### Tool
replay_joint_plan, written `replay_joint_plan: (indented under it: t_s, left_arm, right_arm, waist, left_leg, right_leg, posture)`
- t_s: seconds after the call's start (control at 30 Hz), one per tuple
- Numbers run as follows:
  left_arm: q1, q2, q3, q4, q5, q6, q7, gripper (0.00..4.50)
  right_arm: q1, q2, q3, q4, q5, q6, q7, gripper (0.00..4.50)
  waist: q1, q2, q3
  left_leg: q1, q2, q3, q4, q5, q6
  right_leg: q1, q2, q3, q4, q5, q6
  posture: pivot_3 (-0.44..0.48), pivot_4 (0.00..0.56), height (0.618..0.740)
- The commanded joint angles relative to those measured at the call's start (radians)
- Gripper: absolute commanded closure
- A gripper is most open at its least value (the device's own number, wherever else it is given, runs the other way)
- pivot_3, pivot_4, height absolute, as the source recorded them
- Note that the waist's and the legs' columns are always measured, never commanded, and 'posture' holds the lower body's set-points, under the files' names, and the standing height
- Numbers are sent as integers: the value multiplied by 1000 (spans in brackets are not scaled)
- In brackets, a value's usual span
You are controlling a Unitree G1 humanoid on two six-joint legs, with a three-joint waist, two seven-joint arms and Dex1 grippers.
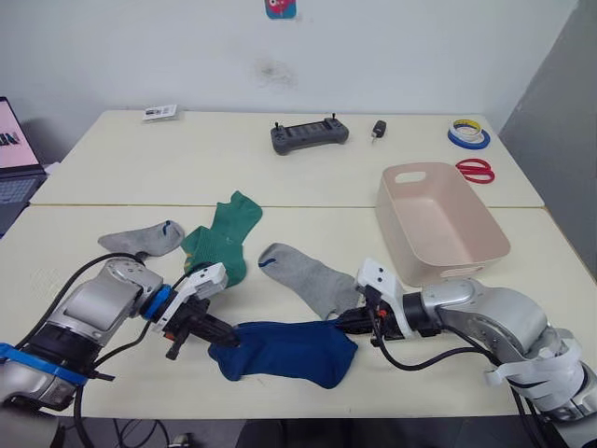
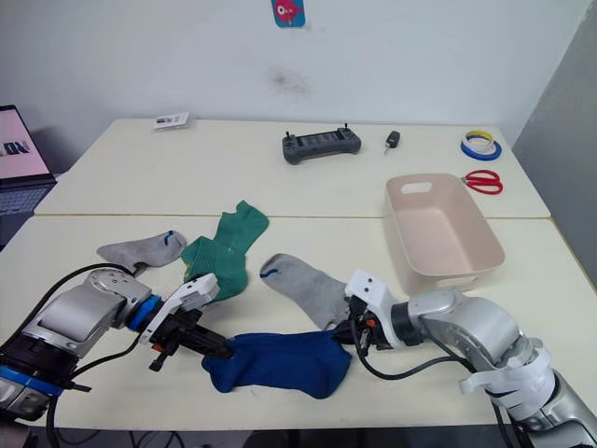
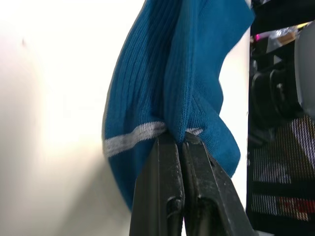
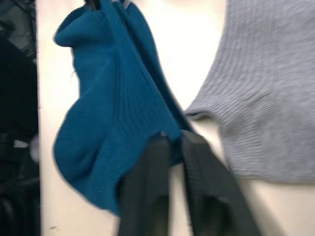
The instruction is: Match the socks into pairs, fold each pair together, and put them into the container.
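Stretching: dark blue pair (image 1: 289,350) held taut between both grippers at the near table (image 1: 84,252) edge, apparently mid-fold.
Left gripper (image 1: 216,329): clenched on the blue fabric's toe end; the left wrist view shows the black fingers (image 3: 165,196) pinching just below a pale stripe.
Grey sock, far left (image 1: 142,239): lying flat, blue toe mark up, untouched.
Green socks (image 1: 224,238): stacked loosely just beside it, overlapping.
Second grey sock (image 1: 308,278): flat at centre, its cuff touching the blue fabric.
Right gripper (image 1: 350,322): nipping the blue pair's opposite end.
Container (image 1: 438,224): empty tub, right of the socks, well apart from the blue pair.
Handling: light, limp ribbed knit, likely to sag and slip; best taken at cuff or toe edge, both layers together.
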Motion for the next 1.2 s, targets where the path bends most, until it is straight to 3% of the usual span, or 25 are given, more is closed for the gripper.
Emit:
replay_joint_plan:
  t_s: [0.03, 0.27, 0.3, 0.4, 0.57, 0.67, 0.8, 1.07, 1.2]
  left_arm:
    - [-20, -7, 61, 29, 17, -66, 20, 4076]
    - [20, 14, 157, -12, -23, -72, 18, 2237]
    - [32, 29, 171, -30, -36, -52, 6, 2232]
    - [56, 83, 186, -67, -77, -10, -12, 2232]
    - [68, 98, 256, -55, -110, 32, 18, 2232]
    - [92, 96, 312, -51, -133, 63, 55, 1753]
    - [220, 94, 458, -151, -221, 177, 144, 538]
    - [515, -15, 701, -330, -380, 397, 362, 538]
    - [616, -101, 747, -418, -406, 402, 466, 538]
  right_arm:
    - [14, -19, -54, -50, -7, -39, 4, 2572]
    - [89, -43, -135, -147, 15, -57, -5, 317]
    - [107, -45, -145, -167, 16, -68, -4, 8]
    - [144, -43, -161, -205, 11, -91, -6, 8]
    - [193, -40, -157, -260, -8, -173, 3, 8]
    - [210, -40, -143, -275, -21, -199, -5, 0]
    - [244, -35, -135, -291, -35, -223, -16, 0]
    - [276, -13, -111, -311, -52, -245, -36, 0]
    - [274, -8, -98, -310, -63, -261, -35, 0]
  waist:
    - [0, 0, 0]
    - [-1, 0, 0]
    - [-1, 0, 0]
    - [-2, 0, 0]
    - [0, 0, 0]
    - [0, 0, 0]
    - [-4, 0, 0]
    - [-3, 0, 0]
    - [0, -1, -1]
  left_leg:
    - [0, 0, 0, 0, 0, 0]
    - [0, 0, 0, 0, 0, 0]
    - [0, 0, 0, 0, 0, 0]
    - [0, 1, 0, 0, 0, 0]
    - [0, 0, -1, 0, 0, 0]
    - [0, 0, -1, 0, 0, 0]
    - [1, 1, -1, -1, 0, 0]
    - [1, 1, -1, 0, 0, 0]
    - [2, 1, -1, 0, 0, 0]
  right_leg:
    - [0, 0, 0, 0, 0, 0]
    - [0, -3, 0, 0, 0, 0]
    - [0, -3, 0, 0, 0, 0]
    - [0, -3, 0, 0, 0, 0]
    - [1, -3, -1, 0, 0, 0]
    - [1, -3, -1, 0, 0, 0]
    - [0, -3, 0, 0, 0, 0]
    - [1, -4, 0, 0, 0, 0]
    - [2, -5, -1, 0, 0, 0]
  posture:
    - [0, 150, 740]
    - [0, 150, 740]
    - [0, 150, 740]
    - [0, 150, 740]
    - [0, 150, 740]
    - [0, 150, 740]
    - [0, 150, 740]
    - [0, 150, 740]
    - [0, 150, 740]
